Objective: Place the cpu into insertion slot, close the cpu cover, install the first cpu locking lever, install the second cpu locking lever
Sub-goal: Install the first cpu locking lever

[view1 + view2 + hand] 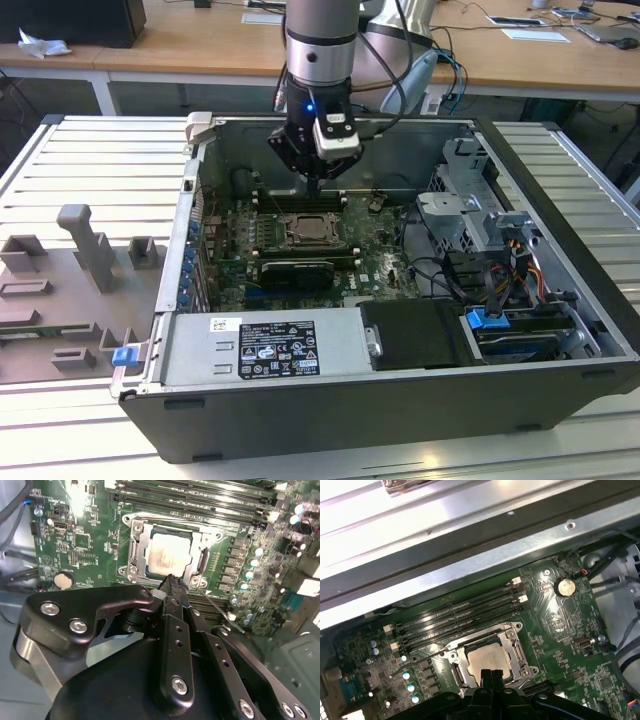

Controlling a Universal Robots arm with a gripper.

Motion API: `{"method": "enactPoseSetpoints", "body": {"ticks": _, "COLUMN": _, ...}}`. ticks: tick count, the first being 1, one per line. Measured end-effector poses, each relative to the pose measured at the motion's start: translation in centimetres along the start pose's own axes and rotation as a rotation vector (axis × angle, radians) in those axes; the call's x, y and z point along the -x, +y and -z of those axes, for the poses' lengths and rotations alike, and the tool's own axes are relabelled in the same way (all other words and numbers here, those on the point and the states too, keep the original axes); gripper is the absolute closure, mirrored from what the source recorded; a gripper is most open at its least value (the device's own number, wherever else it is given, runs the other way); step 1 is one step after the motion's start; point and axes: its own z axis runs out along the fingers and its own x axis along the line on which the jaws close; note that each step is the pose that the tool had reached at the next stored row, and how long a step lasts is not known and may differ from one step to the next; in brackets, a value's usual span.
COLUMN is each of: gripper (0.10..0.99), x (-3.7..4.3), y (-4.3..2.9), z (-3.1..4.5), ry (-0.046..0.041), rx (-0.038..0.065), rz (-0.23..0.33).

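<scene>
The cpu [166, 555] lies flat in the insertion slot [131, 569] on the green motherboard, pale metal face up. The silver cpu cover [141, 534] lies down around it, framing the chip in its window. In the first wrist view, the cpu [486, 658] and cover [516, 652] sit just beyond my fingertips. My gripper [170, 580] is shut with nothing between its fingers, its tips hovering at the socket's edge. A thin metal locking lever [220, 611] sticks out slantwise from the socket's corner beside the tips. In the exterior view, the gripper [314, 186] hangs over the slot [305, 232].
The motherboard sits inside an open computer case [560, 180]. Long black memory slots [460, 612] run beside the socket. A power supply [270, 345] lies along the near side, and cables and a drive cage [480, 240] stand at the exterior view's right. A coin battery [565, 586] is nearby.
</scene>
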Motion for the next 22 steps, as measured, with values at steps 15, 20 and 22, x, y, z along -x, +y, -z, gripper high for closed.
{"method": "enactPoseSetpoints", "body": {"ticks": 15, "gripper": 0.980, "x": 0.00, "y": 0.00, "z": -0.01, "ry": 0.0008, "rx": 0.005, "rz": 0.211}}
{"method": "enactPoseSetpoints", "body": {"ticks": 20, "gripper": 0.980, "x": 0.00, "y": 0.00, "z": -0.02, "ry": 0.0003, "rx": 0.006, "rz": 0.286}}
{"method": "enactPoseSetpoints", "body": {"ticks": 22, "gripper": 0.980, "x": -0.06, "y": -0.03, "z": -0.03, "ry": 0.0007, "rx": 0.008, "rz": 0.303}}
